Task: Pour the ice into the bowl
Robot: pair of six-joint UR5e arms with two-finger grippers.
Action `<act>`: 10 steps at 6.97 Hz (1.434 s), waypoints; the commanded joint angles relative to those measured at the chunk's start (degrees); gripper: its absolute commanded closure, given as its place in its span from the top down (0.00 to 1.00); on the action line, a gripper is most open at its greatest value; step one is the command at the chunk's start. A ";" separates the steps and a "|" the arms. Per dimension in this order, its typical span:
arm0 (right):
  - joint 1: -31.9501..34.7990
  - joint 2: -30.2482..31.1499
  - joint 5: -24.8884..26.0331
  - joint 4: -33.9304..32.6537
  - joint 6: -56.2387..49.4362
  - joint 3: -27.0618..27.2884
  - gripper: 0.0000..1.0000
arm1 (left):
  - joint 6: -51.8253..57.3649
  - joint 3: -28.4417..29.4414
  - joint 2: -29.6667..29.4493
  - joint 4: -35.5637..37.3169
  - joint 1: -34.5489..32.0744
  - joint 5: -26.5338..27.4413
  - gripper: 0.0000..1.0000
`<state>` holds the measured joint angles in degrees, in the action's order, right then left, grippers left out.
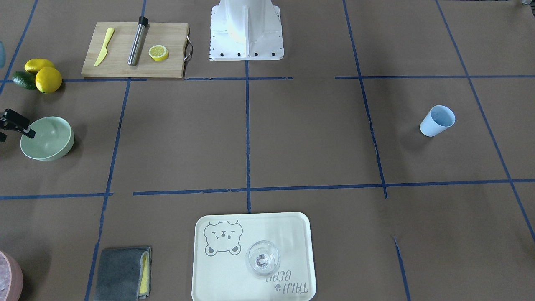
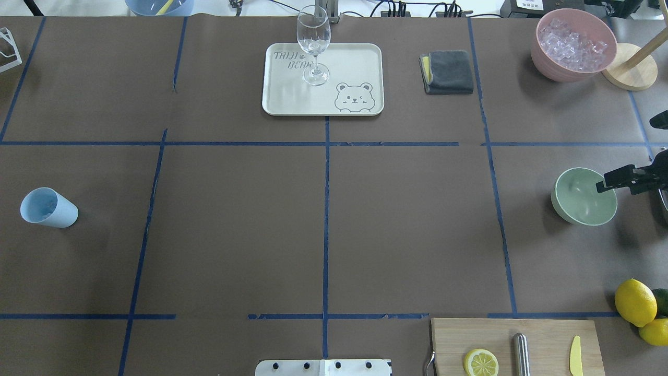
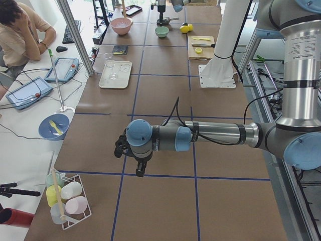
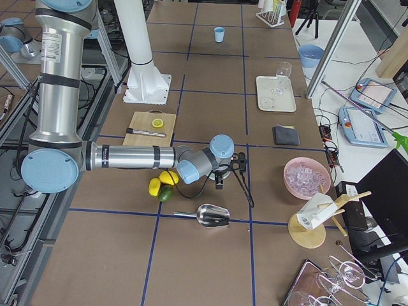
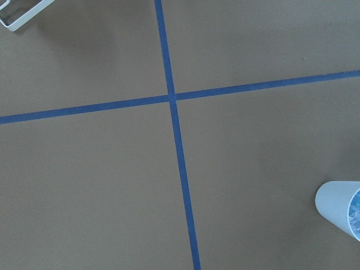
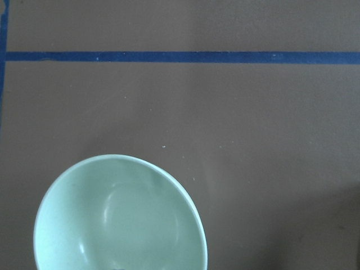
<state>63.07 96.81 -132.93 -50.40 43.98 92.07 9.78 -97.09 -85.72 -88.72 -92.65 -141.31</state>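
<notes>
Ice [image 5: 355,212]: apparently the glitter inside the blue cup [image 2: 49,208], which stands upright at the left of the worktop [image 2: 235,235].
Bowl [image 2: 583,196]: far right, well apart from the cup.
Left claw [image 3: 120,148]: your nearer one to the cup; it is open.
Right claw [image 2: 605,184]: at the bowl's rim; it is not gripping.
</notes>
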 commanded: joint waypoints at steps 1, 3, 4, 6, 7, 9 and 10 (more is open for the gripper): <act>-2.41 -0.04 1.80 1.53 2.34 -2.66 0.87 | -0.02 -1.60 0.37 0.13 -0.08 -0.02 1.00; -2.95 -0.13 1.80 1.71 2.52 -3.21 0.00 | -0.02 -4.14 2.04 0.21 -0.08 -0.02 1.00; -2.95 -0.13 1.63 1.71 2.25 -3.29 0.00 | -0.11 -5.20 2.22 0.21 -0.08 -0.11 1.00; -2.95 -1.61 -0.55 1.54 2.51 -2.16 0.00 | -0.11 -5.21 2.31 0.21 -0.25 -0.11 1.00; -2.95 -2.50 -1.18 1.54 3.04 -0.06 0.00 | -0.11 -5.30 2.75 0.21 -0.25 -0.11 1.00; -5.30 -7.04 -2.41 1.45 16.59 5.90 0.00 | -0.11 -5.30 2.75 0.21 -0.25 -0.11 1.00; -8.63 -10.38 -1.63 1.45 23.89 6.54 0.00 | -0.11 -5.30 2.75 0.21 -0.25 -0.11 1.00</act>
<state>57.70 90.20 -134.88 -48.94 59.03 96.72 9.67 -102.39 -83.00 -88.51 -92.90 -141.42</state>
